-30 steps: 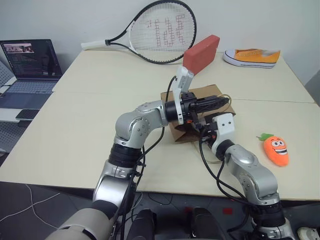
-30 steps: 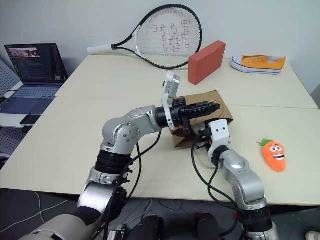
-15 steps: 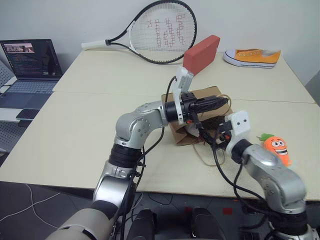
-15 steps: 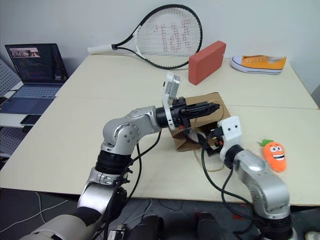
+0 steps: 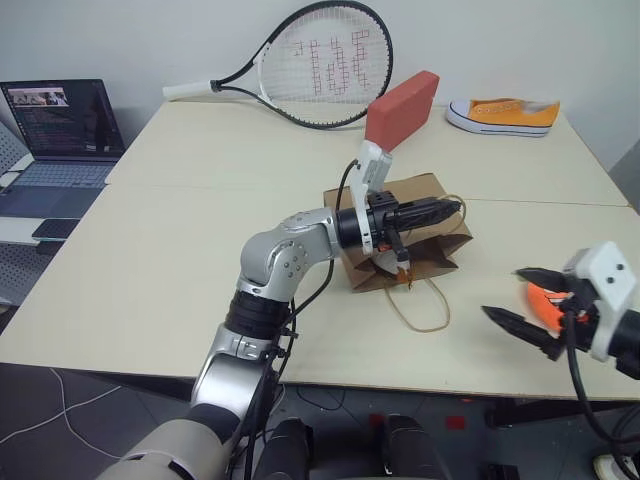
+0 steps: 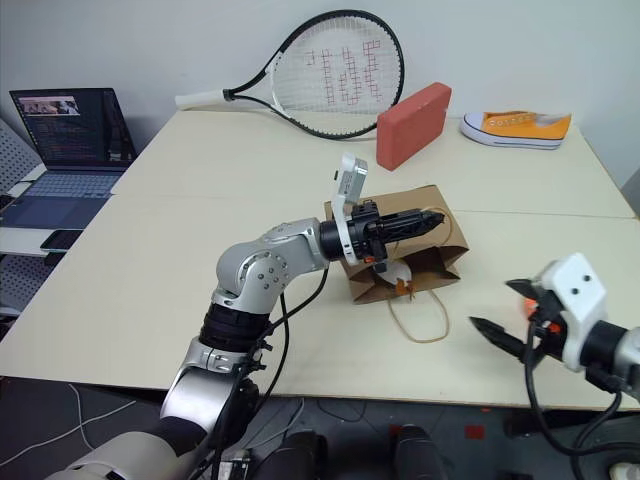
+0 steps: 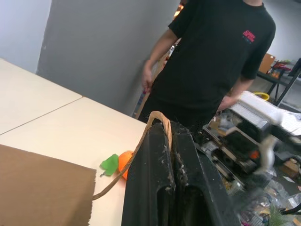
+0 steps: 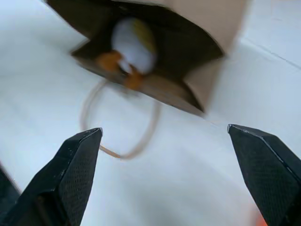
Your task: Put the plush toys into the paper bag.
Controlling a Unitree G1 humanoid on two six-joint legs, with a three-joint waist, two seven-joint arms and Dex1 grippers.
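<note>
The brown paper bag (image 5: 420, 190) lies on its side mid-table, its mouth facing me. My left gripper (image 5: 455, 208) is shut on its upper cord handle (image 7: 157, 117), holding the mouth up. The white egg plush toy (image 6: 397, 275) sits just inside the mouth, also seen in the right wrist view as the egg (image 8: 134, 44). My right gripper (image 5: 503, 292) hangs open and empty off to the right of the bag. The orange carrot plush toy (image 5: 545, 300) lies on the table right behind it, partly hidden. The carrot (image 7: 123, 162) also shows past the bag in the left wrist view.
The bag's second handle loop (image 5: 420, 305) lies flat on the table in front of the mouth. A red block (image 5: 403, 105), a tennis racket (image 5: 320, 65) and an orange sneaker (image 5: 505, 113) sit at the back. A laptop (image 5: 60, 130) is at far left. A person (image 7: 211, 61) stands beyond the table.
My right gripper came out of the bag mouth, opened wide and swung right and back toward me. The egg stayed inside the bag. The left gripper kept still on the handle.
</note>
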